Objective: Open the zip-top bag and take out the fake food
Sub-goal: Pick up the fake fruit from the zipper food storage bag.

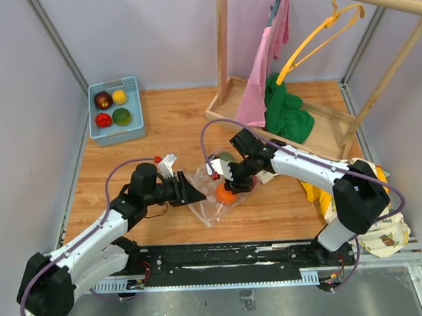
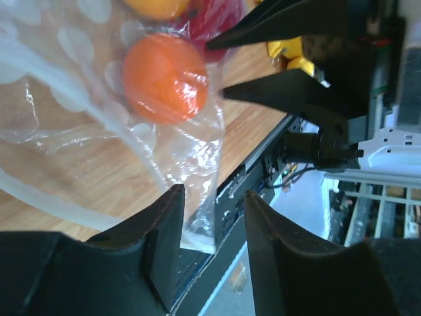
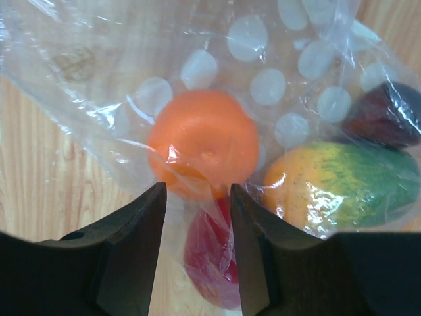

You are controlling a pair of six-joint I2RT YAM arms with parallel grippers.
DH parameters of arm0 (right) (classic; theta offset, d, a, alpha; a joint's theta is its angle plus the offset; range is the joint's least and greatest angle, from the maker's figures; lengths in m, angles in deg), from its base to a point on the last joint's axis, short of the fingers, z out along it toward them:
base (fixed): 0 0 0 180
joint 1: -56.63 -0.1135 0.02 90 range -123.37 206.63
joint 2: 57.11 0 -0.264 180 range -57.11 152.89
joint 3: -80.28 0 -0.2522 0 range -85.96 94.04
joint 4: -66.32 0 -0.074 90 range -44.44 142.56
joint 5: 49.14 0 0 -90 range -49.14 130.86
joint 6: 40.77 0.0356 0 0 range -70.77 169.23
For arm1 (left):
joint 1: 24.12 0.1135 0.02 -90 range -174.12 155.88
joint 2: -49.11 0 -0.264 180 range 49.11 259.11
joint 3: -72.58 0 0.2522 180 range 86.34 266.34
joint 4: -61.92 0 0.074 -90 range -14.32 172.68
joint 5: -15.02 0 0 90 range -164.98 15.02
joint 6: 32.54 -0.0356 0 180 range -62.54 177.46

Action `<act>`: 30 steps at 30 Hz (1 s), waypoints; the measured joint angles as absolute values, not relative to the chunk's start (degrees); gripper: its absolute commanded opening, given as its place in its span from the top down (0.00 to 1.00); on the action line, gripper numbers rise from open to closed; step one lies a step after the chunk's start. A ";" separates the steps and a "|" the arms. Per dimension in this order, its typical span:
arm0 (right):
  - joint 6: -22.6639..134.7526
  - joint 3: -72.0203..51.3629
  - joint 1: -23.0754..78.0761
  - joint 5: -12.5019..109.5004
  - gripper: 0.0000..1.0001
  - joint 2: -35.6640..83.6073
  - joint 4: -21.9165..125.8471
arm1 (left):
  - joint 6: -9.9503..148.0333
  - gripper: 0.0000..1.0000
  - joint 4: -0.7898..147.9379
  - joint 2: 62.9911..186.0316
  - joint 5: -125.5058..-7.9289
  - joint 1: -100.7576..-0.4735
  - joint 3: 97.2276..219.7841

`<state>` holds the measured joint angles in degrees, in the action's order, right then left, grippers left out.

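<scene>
Clear zip-top bag (image 3: 250, 39) has pale dots; fake food (image 3: 204, 141) is orange, red.

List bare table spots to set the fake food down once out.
Free: wood between blue basket and rack base; wood between the basket and the left arm; wood between zip-top bag and yellow cloth. Crowded: centre, left gripper and right gripper at the bag.

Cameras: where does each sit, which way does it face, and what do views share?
Top external: above and behind the bases, looking down on the table; both arms, left gripper and right gripper at the zip-top bag.
Left wrist: faces along its own fingers at the bag's edge, right gripper opposite.
Right wrist: faces down past its fingers onto the orange fruit.
Shared: all see the bag.
</scene>
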<state>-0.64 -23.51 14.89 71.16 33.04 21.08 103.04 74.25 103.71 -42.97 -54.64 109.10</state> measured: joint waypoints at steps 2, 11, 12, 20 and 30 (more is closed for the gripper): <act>-1.10 -23.44 14.89 73.22 0.49 33.06 20.51 | 102.45 0.62 76.63 99.69 -44.98 -54.62 109.52; -2.08 -20.51 14.89 76.26 0.46 36.80 19.35 | 104.01 0.89 90.64 93.99 -55.10 -54.64 109.82; -2.17 -20.40 14.89 76.26 0.46 37.32 19.24 | 104.07 0.90 91.38 94.05 -55.73 -54.64 109.82; -3.96 -19.88 14.89 76.15 0.49 38.57 17.49 | 103.66 0.90 87.03 103.69 -55.62 -54.64 109.80; -6.34 -17.85 14.89 75.16 0.41 40.27 14.41 | 102.19 0.88 73.57 118.38 -51.10 -54.64 109.80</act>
